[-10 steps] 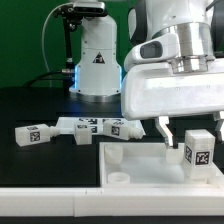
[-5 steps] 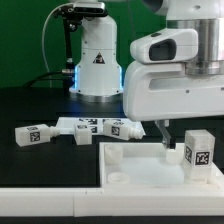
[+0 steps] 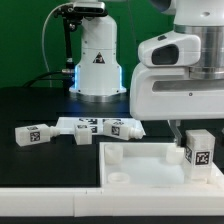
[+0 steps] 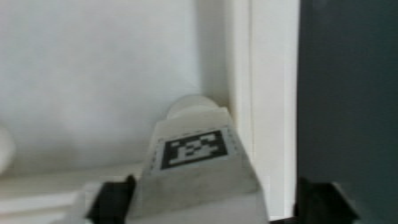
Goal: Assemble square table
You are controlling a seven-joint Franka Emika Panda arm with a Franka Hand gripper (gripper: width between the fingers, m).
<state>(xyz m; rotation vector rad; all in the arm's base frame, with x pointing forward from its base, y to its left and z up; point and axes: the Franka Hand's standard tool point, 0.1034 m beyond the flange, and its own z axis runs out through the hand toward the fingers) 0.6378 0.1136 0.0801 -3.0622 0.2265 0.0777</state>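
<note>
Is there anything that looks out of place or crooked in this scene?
Nothing looks damaged or spilled. Three loose legs lie on their sides at differing angles on the black table, beside the square table top. A fourth leg stands upright at its corner.

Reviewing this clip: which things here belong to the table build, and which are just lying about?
Part of the job: square table top; upright leg standing at its corner; loose legs lying on the black surface.
Just there: long white rail along the front; robot base.
</note>
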